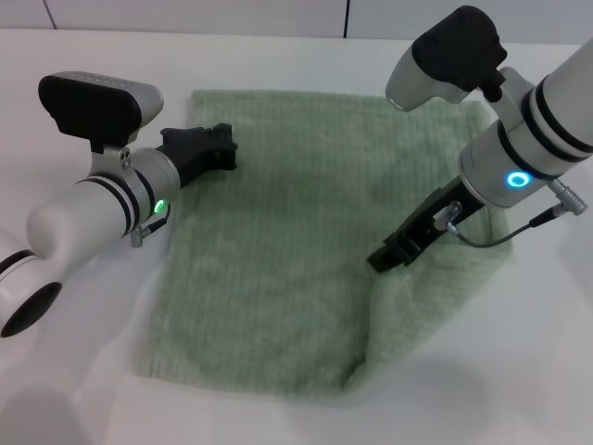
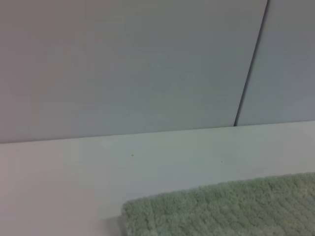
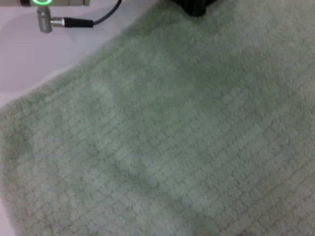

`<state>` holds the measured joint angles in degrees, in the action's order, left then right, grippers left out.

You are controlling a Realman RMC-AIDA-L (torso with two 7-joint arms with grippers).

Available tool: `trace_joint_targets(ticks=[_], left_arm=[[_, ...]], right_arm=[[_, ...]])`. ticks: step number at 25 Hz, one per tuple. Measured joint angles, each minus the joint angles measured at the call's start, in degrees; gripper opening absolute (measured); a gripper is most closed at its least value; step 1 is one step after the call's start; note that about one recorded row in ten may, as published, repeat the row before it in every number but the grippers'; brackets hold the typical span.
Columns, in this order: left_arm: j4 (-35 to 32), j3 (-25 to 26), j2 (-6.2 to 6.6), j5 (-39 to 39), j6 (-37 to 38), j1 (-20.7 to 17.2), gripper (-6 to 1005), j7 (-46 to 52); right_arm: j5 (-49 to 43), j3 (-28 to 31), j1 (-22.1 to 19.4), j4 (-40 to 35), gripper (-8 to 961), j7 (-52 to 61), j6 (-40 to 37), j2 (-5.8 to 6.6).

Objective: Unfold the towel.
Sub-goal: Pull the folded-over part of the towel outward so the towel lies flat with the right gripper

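The pale green towel (image 1: 306,232) lies spread over the white table (image 1: 83,389), mostly flat. A raised crease runs from its near edge up to my right gripper (image 1: 387,256). That gripper is low on the towel's right part, and its black fingers are still closing on the cloth where the crease starts. The right wrist view is filled with towel (image 3: 162,132). My left gripper (image 1: 220,148) rests at the towel's left edge, near the far left corner. The left wrist view shows that corner (image 2: 221,209) and none of its fingers.
A grey wall (image 2: 133,64) with a dark vertical seam stands behind the table's far edge. Bare white tabletop surrounds the towel on all sides. The right arm's cable (image 1: 519,232) hangs over the towel's right edge.
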<state>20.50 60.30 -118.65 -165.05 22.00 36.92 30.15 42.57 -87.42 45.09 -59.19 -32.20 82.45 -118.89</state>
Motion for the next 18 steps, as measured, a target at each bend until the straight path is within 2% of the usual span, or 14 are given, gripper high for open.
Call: trace_joint_targets(ticks=[2,4,10,18], left_arm=[[0.0,0.0,0.00,0.0,0.0,0.0,-2,0.0],[0.1,0.0,0.00,0.0,0.0,0.0,-2,0.0],[0.1,-0.1,0.00,0.0,0.0,-0.1,-2,0.0],[0.5,-0.1,0.00,-0.1,0.0,-0.3,-2,0.8]], right_arm=[[0.0,0.0,-0.2,-0.8,531,-0.3,0.2,0.04],[0.0,-0.2,-0.4,-1.8,302,-1.2,1.1,0.06],[-0.2,-0.5,-0.9,-4.2,74,-2.6,4.1,0.07],[-2.2,-2.4,-4.6,-15.3,65,-2.9,12.0,-0.08]])
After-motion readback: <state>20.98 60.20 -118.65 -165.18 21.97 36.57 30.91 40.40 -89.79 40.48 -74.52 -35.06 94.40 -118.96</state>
